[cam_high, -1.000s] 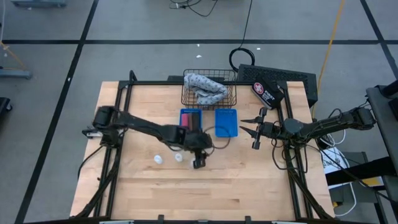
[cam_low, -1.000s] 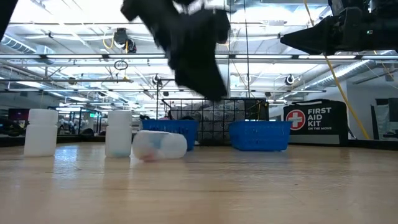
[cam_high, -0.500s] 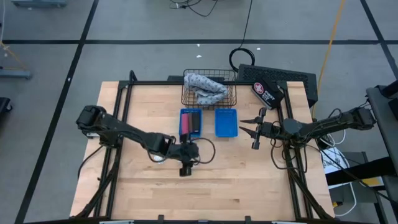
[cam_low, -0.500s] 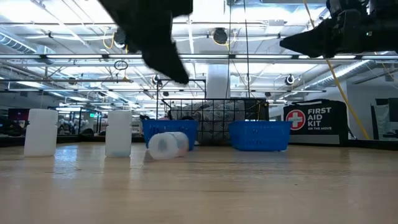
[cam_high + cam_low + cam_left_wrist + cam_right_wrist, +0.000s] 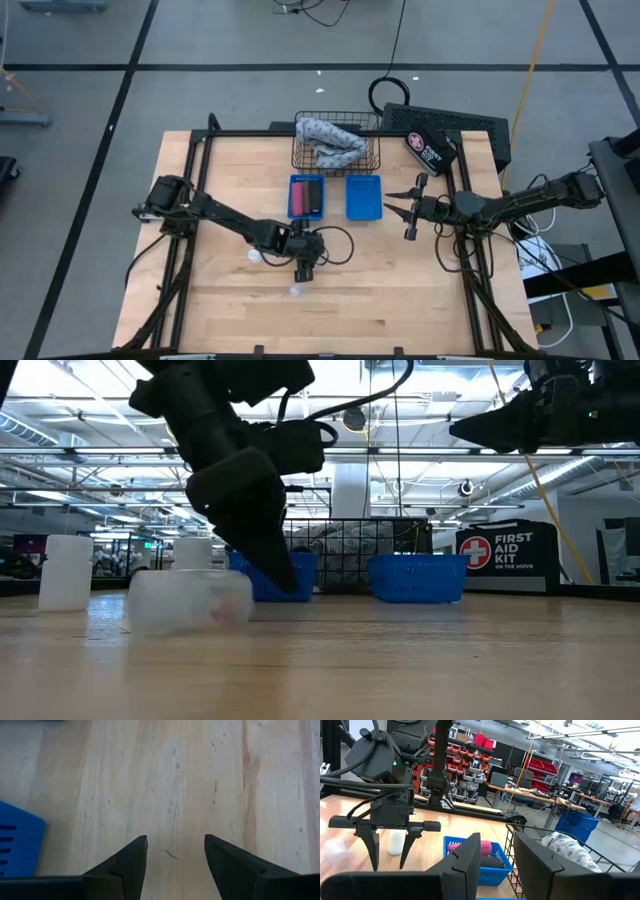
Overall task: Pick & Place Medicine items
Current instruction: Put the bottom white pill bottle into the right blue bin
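The table [image 5: 400, 290] has bare wood across most of its near half and along its left side, with a black frame [image 5: 200, 140] tracing its edges. At the far edge stands a wire basket [image 5: 336, 150] holding a patterned cloth [image 5: 328, 140]. To its right, at the table's far right corner, lies a black pouch [image 5: 508, 555] reading "FIRST AID KIT".

Just in front of the basket sit two blue trays side by side. The left tray [image 5: 306, 196] holds a pink piece [image 5: 299, 196] and a black piece [image 5: 313, 195]; the right tray [image 5: 364, 197] shows only blue.

The left gripper [image 5: 304, 270] is mid-table, pointing down at bare wood, its fingers [image 5: 127, 865] spread apart with nothing between them. The right gripper [image 5: 397, 204] hangs beside the right tray, fingers parted and empty.

One white bottle [image 5: 256, 257] stands just left of the left gripper; another [image 5: 298, 291] lies on its side just in front of it, nearer the front edge. In the low view two bottles [image 5: 66, 572] stand upright further back.
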`<state>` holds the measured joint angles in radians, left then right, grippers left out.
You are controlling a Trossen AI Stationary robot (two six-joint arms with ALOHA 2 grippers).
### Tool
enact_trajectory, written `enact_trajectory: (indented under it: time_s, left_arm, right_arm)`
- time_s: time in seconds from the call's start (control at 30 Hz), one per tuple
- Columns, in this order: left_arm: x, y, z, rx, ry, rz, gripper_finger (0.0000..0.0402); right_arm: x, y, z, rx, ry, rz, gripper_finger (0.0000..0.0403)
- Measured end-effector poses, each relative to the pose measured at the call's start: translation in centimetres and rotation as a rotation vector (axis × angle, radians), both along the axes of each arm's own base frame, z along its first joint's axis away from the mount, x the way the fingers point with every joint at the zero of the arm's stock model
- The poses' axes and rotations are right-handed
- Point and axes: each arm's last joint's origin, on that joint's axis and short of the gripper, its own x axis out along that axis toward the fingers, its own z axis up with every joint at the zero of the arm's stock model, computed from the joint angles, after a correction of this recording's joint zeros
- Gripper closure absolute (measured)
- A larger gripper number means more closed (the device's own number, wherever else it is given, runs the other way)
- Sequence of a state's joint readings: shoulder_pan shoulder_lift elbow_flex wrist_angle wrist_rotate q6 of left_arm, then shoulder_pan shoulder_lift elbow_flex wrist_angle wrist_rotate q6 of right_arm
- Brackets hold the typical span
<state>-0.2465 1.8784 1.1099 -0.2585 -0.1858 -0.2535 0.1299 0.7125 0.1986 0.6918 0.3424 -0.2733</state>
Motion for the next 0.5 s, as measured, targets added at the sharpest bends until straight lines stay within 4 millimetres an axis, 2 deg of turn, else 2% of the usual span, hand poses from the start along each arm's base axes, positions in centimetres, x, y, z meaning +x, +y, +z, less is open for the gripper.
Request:
enact_trajectory:
  time_s: [0.27, 0.4, 0.5]
  left_arm:
    - [0.3, 0.7, 0.6, 0.0, -0.007, 0.007, 0.0195]
    - [0.2, 0.5, 3.3, -0.038, -0.071, -0.001, 0.0195]
    - [-0.8, 0.1, 5.3, -0.051, -0.086, -0.007, 0.0195]
  right_arm:
    - [0.0, 0.0, 0.0, 0.0, 0.0, 0.0, 0.0298]
    - [0.0, 0.0, 0.0, 0.0, 0.001, 0.0, 0.0298]
    - [0.0, 0.0, 0.0, 0.0, 0.001, 0.0, 0.0298]
